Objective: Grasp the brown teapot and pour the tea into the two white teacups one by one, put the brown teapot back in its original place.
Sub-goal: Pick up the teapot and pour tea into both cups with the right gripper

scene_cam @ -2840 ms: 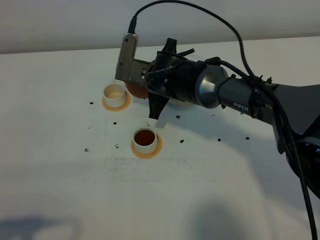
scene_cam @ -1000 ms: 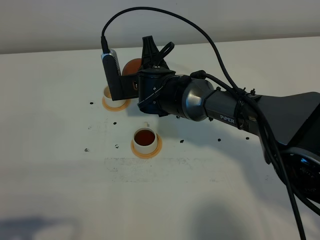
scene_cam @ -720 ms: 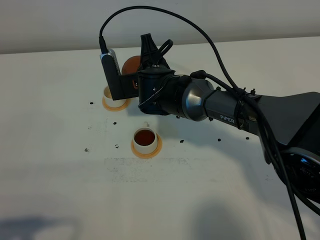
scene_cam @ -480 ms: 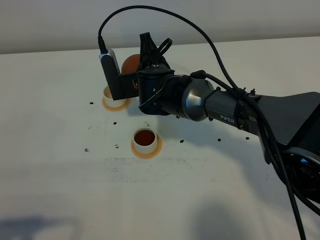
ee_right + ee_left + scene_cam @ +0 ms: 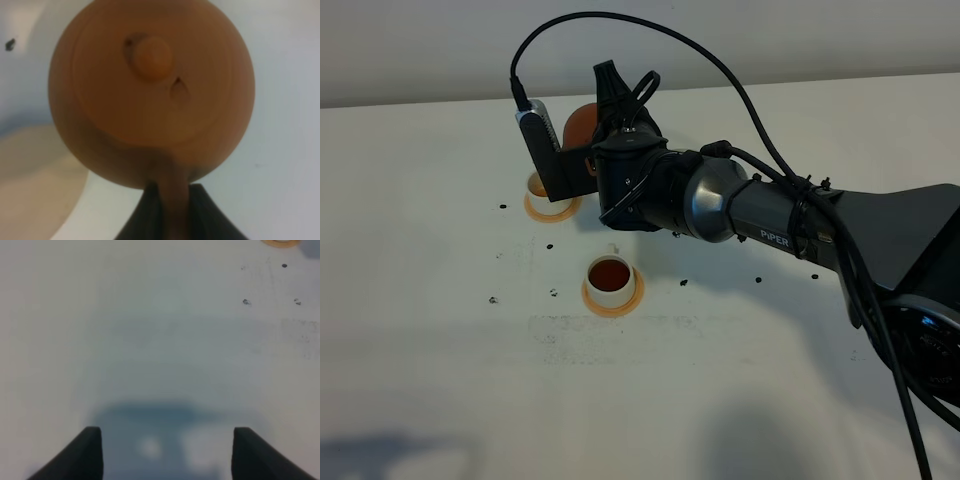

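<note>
From the high camera, the right gripper is holding the brown teapot aloft, just above the far teacup; the near teacup of tea is sitting below it.

The left wrist view is showing the left gripper spread, empty, over bare table.

The right wrist view is showing fingers clenching the teapot's handle, the lid knob beyond.

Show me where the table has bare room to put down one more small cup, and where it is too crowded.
Free: the wide bare table in front of the filled teacup, and the stretch left of both cups. Crowded: the far part, where the right arm holds the brown teapot over the other teacup, and the strip under the arm.
</note>
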Action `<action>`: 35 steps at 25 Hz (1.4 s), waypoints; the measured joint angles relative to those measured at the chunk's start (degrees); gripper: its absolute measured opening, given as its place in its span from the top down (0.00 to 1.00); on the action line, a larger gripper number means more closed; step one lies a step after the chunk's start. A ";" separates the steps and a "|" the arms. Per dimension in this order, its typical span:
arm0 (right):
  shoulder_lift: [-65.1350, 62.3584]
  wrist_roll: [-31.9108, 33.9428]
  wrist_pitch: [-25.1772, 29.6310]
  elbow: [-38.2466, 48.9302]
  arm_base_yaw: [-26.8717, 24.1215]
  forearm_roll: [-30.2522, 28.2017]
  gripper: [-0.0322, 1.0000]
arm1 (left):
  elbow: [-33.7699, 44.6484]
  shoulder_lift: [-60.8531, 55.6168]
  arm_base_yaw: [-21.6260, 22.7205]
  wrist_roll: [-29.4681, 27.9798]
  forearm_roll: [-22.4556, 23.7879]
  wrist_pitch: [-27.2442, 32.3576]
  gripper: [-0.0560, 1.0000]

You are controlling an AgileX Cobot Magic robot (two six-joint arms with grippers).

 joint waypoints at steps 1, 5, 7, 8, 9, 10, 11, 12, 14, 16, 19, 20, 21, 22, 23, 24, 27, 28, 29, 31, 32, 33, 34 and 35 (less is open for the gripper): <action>0.00 0.00 0.00 0.00 0.00 -0.42 0.86 | 0.00 0.00 0.00 0.00 0.00 0.00 0.43; 0.00 0.00 0.00 0.00 0.00 -1.60 0.86 | 0.00 0.00 0.00 0.00 0.00 0.00 0.43; 0.00 -0.52 0.00 0.00 0.00 -1.72 0.86 | 0.00 0.00 0.00 0.00 0.00 0.00 0.43; 0.00 -1.09 0.00 0.00 0.00 -1.80 0.86 | 0.00 0.00 0.00 0.00 0.00 0.00 0.43; 0.00 -1.51 0.00 0.00 0.00 -1.84 0.86 | 0.00 0.00 0.00 0.00 0.00 0.00 0.43; 0.00 -1.93 0.00 0.00 0.00 -1.92 0.86 | 0.00 0.00 0.00 0.00 0.00 0.00 0.43; 0.00 -2.17 0.00 0.00 0.00 -1.98 0.86 | 0.00 0.00 0.00 0.00 0.00 0.00 0.43; 0.00 -2.36 0.00 0.00 0.00 -2.13 0.86 | 0.00 0.00 0.00 0.00 0.00 0.00 0.43; 0.00 -2.56 0.00 0.00 0.00 -2.69 0.86 | 0.00 0.00 0.00 0.00 0.00 0.00 0.43; 0.00 -2.55 0.00 0.00 0.00 -3.13 0.86 | 0.00 0.00 0.00 0.00 0.00 0.00 0.43; 0.00 -2.55 0.00 0.00 0.00 -3.29 0.86 | 0.00 0.00 0.00 0.00 0.00 0.00 0.43; 0.00 -2.55 0.00 0.00 0.00 -3.29 0.86 | 0.00 0.00 0.00 0.00 0.00 0.00 0.43; 0.00 -2.55 0.00 0.00 0.00 -3.29 0.86 | 0.00 0.00 0.00 0.00 0.00 0.00 0.43; 0.00 -2.60 0.00 0.00 0.00 -3.42 0.86 | 0.00 0.00 0.00 0.00 0.00 0.00 0.43; 0.00 -2.60 0.00 0.00 0.00 -3.56 0.86 | 0.00 0.00 0.00 0.00 0.00 0.00 0.43; 0.00 -2.73 0.00 0.00 0.00 -3.80 0.86 | 0.00 0.00 0.00 0.00 0.00 0.00 0.43; 0.00 -2.74 0.00 0.00 0.00 -4.61 0.86 | 0.00 0.00 0.00 0.00 0.00 0.00 0.43; 0.00 -2.74 0.00 0.00 0.00 -4.90 0.86 | 0.00 0.00 0.00 0.00 0.00 0.00 0.43; 0.00 -2.79 0.00 0.00 0.00 -5.03 0.86 | 0.00 0.00 0.00 0.00 0.00 0.00 0.43; 0.00 -2.79 0.00 0.00 0.00 -5.45 0.86 | 0.00 0.00 0.00 0.00 0.00 0.00 0.43; 0.00 -2.79 0.00 0.00 0.00 -5.66 0.86 | 0.00 0.00 0.00 0.00 0.00 0.00 0.43; 0.00 -2.79 0.00 0.00 0.00 -5.88 0.86 | 0.00 0.00 0.00 0.00 0.00 0.00 0.43; 0.00 -2.79 0.00 0.00 0.00 -5.94 0.86 | 0.00 0.00 0.00 0.00 0.00 0.00 0.43; 0.00 -2.85 0.00 0.00 0.00 -5.96 0.86 | 0.00 0.00 0.00 0.00 0.00 0.00 0.43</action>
